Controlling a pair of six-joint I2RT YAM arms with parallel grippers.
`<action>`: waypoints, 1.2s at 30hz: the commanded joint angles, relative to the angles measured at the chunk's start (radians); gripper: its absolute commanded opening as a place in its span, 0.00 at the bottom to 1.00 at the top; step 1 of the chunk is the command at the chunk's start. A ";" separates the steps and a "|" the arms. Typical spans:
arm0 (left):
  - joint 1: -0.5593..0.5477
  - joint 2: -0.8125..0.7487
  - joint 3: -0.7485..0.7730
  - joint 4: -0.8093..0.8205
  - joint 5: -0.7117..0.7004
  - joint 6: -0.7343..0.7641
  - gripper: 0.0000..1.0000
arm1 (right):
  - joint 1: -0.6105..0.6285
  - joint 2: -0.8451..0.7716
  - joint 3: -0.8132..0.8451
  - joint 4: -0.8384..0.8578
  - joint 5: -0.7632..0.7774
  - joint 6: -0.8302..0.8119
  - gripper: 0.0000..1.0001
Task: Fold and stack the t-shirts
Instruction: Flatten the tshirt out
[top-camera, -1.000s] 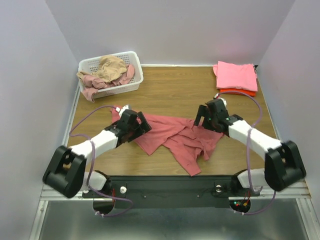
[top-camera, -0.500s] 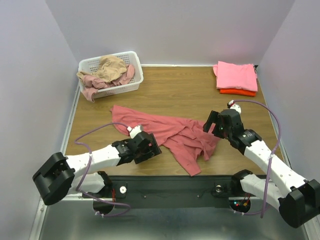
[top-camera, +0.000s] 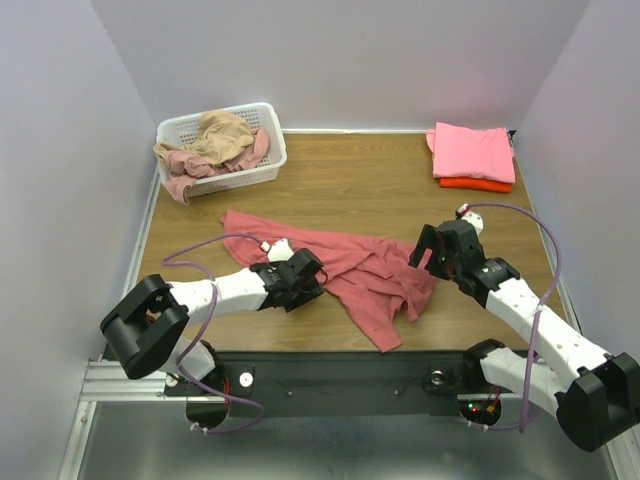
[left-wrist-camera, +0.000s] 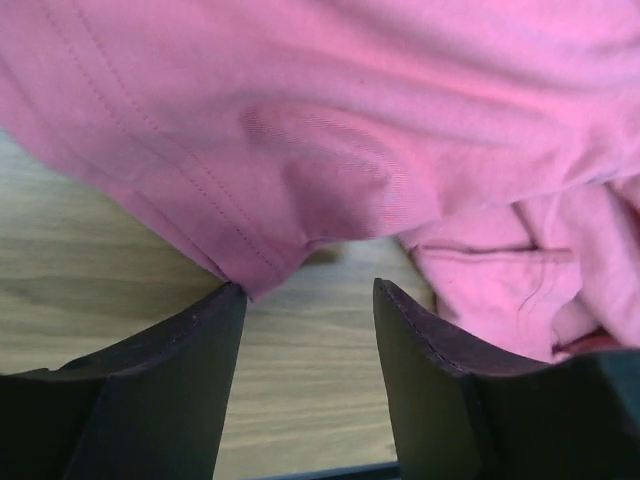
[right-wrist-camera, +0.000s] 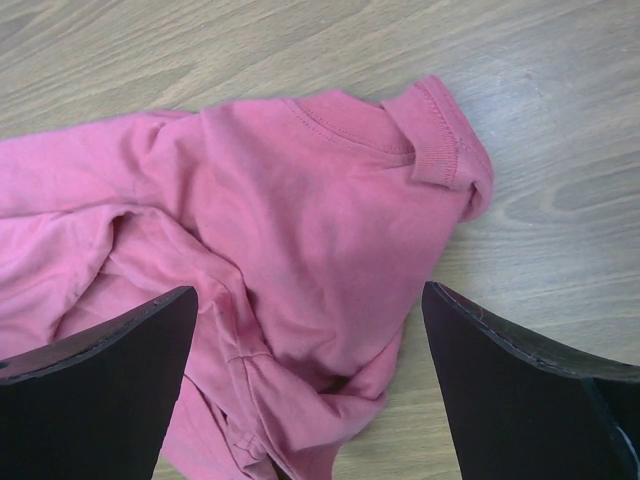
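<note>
Your left gripper (left-wrist-camera: 310, 290) has its jaws partly spread, and the stitched hem of the dusty red t-shirt (top-camera: 350, 265) dips to meet one fingertip (left-wrist-camera: 232, 300). Your right gripper (right-wrist-camera: 308, 292) is spread wide above the ribbed collar, holding nothing. The shirt lies rumpled on the wood-grain table (top-camera: 350, 180). Farther back, a folded bright pink shirt (top-camera: 472, 150) tops an orange-red shirt (top-camera: 475, 184). A tan shirt (top-camera: 222, 135) and a pale rose shirt (top-camera: 185, 182) fill the white lattice basket (top-camera: 262, 168).

No text, label, brand, number or sign can be read in any view. The crumpled dusty red cotton t-shirt (top-camera: 360, 265) shows only plain cloth and stitched hems. The folded bright pink t-shirt (top-camera: 472, 152) and the white plastic lattice basket (top-camera: 245, 176) appear too small to show any marking.
</note>
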 joint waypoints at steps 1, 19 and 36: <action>0.029 0.069 -0.022 -0.083 -0.059 -0.014 0.56 | 0.002 -0.020 -0.004 -0.008 0.048 0.019 1.00; 0.076 0.135 0.037 -0.259 -0.080 -0.127 0.43 | 0.002 -0.032 0.014 -0.051 0.094 0.016 1.00; 0.103 0.260 0.070 -0.226 -0.062 -0.151 0.00 | 0.002 -0.004 0.051 -0.069 0.120 -0.024 1.00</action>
